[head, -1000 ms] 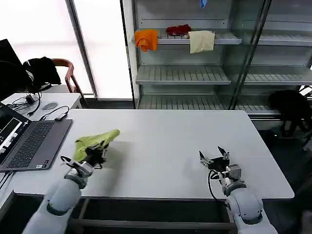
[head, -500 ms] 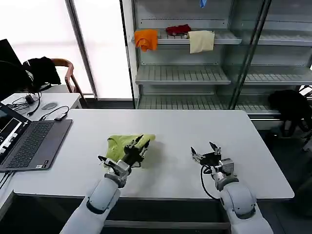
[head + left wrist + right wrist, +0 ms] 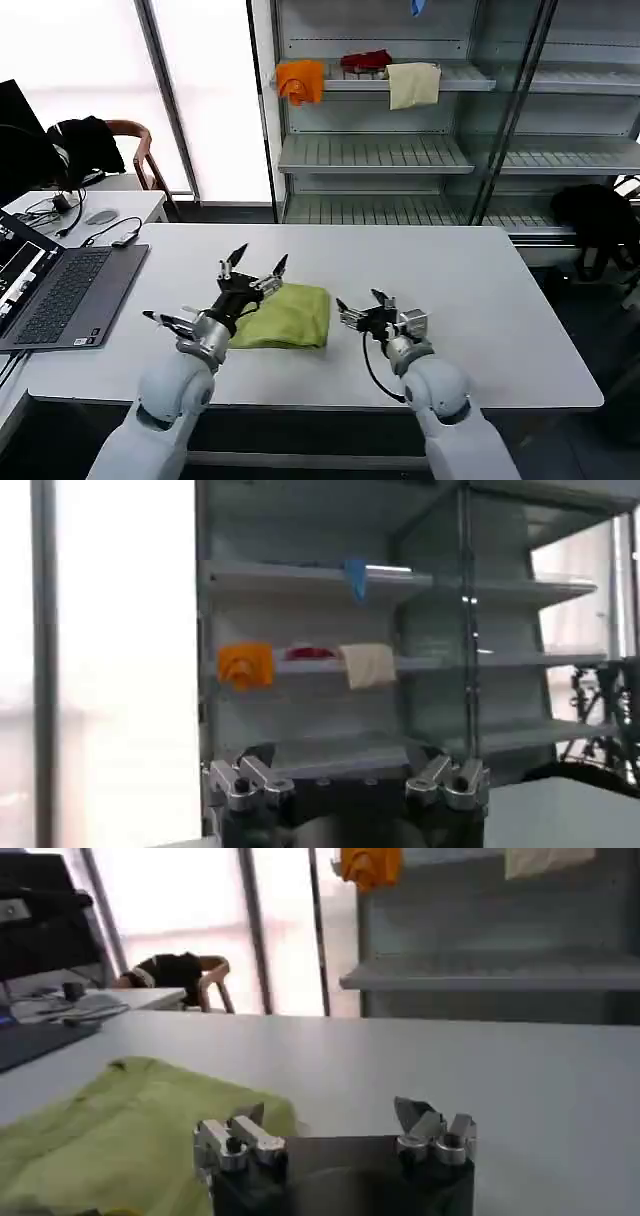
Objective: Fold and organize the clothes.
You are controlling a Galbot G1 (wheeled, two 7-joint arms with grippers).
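Moved to mid-table and let go: shirt point(image 3: 285, 316) lies flat in a green bundle. Left gripper point(image 3: 253, 264) up above its far edge, jaws spread, empty. Right gripper point(image 3: 364, 306) close beside it, spread too. Ready for folding.

One green T-shirt point(image 3: 286, 317) lay on one table point(image 3: 480, 290). Behind the table, three cloths point(image 3: 301, 79) hung on the shelves, perhaps a fourth blue one higher. Two grippers, left point(image 3: 253, 267) and right point(image 3: 364, 305), flanked the T-shirt.
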